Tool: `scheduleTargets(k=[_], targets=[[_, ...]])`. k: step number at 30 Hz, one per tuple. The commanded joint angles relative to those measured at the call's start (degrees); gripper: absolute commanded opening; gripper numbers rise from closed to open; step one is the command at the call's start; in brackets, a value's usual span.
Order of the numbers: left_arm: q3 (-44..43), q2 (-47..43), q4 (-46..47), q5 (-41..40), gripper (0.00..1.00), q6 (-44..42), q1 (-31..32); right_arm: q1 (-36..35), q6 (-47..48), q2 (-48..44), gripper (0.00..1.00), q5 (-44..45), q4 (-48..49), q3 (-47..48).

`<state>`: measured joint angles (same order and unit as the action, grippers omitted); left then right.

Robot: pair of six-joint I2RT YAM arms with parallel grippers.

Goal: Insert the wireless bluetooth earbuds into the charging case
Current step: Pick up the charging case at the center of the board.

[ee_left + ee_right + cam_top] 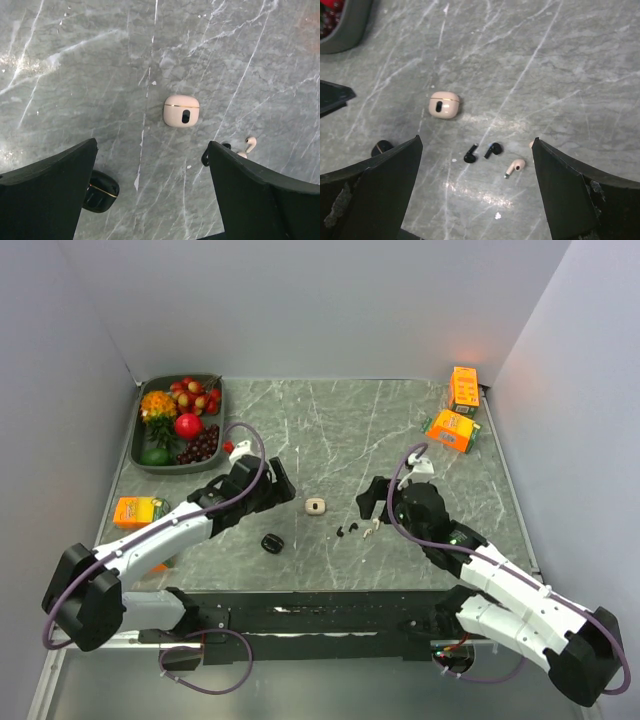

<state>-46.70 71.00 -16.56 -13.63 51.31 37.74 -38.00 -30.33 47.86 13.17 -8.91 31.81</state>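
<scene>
Two black earbuds [493,149] loose on the grey marble table [400,430], side by side with a small gap between them. Just right of the pale charging case [316,506] and a little nearer the arm bases. Not in any case.

Pale charging case flat on the stone, dark oval marking facing up, thin gold seam across it.

Black charging case [271,542] left of the pale charging case and nearer the bases, well apart from the black earbuds. Gold line visible on it; half hidden behind a finger in the left wrist view, so cannot tell whether the lid is fully down.

Two pale earbuds [515,166] further right of the pale charging case than the black pair, one partly hidden by a right finger.

Left gripper [285,485] just left of the pale charging case: spread wide, clutching nothing. Right gripper [368,505] right of the pale charging case, over the earbuds: likewise released, nothing between the fingers.

Fruit tray [140,445] far back-left of the pale charging case; orange boxes [452,430] far back-right.
</scene>
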Motion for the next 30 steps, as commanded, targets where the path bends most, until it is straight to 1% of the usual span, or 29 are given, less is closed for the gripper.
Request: scheduleTargets(k=[1,4,5,7,8,9,10,11,12,13,17,20,23,28,30], targets=[[-1.82,-0.07,5.19,-0.71,0.96,-0.59,0.15,0.03,-1.58,1.27,1.0,-1.04,2.94,2.1],[-1.72,2.02,6.63,-0.26,0.96,-0.07,0.41,0.12,-1.14,4.61,1.0,-1.48,-1.1,6.06],[-3.91,4.99,5.32,-2.43,0.96,0.89,0.84,0.12,-1.23,5.4,1.0,-0.78,-1.9,6.76],[-6.81,8.7,3.82,-3.77,0.99,0.99,2.77,0.12,-0.97,5.49,1.0,-0.6,-2.78,7.65],[-9.61,10.37,1.9,-6.04,0.97,1.42,3.65,0.12,-0.88,4.71,1.0,-0.6,-2.87,7.74],[-10.51,13.26,1.79,-6.58,0.99,1.77,5.14,0.03,-0.79,4.27,1.0,-0.43,-2.87,7.39],[-10.95,14.42,2.49,-7.11,0.96,1.52,5.85,0.12,-1.13,3.65,1.0,-0.25,-3.31,7.21],[-11.31,16.25,3.45,-8.16,0.96,1.6,6.55,0.12,-1.14,2.34,1.0,-0.16,-3.48,7.12],[-11.22,16.97,4.16,-11.3,0.96,1.43,8.04,0.12,-1.05,1.55,1.0,-0.07,-3.66,6.69],[-11.31,17.85,4.34,-11.77,0.96,1.6,8.32,0.12,-0.96,0.76,1.0,0.01,-4.01,6.6],[-17.62,25.21,-0.66,-10.81,0.96,2.22,8.41,0.03,-0.44,-3.54,1.0,0.1,-6.29,6.24],[-18.08,27.43,1.08,-8.96,0.96,1.07,8.93,0.12,-0.44,-6.44,1.0,-0.42,-6.91,5.63],[-18.77,29.36,1.88,-8.34,0.96,1.69,9.2,0.12,-0.7,-8.82,1.0,-1.13,-6.83,4.31],[-24.13,34.55,-4.09,-10.01,0.96,4.85,10.07,0.12,-0.87,-9.19,1.0,-1.57,-5.95,2.82],[-24.14,35.17,-3.92,-10.28,0.96,5.82,10.69,0.12,-0.79,-8.57,1.0,-1.74,-6.38,3.08]])
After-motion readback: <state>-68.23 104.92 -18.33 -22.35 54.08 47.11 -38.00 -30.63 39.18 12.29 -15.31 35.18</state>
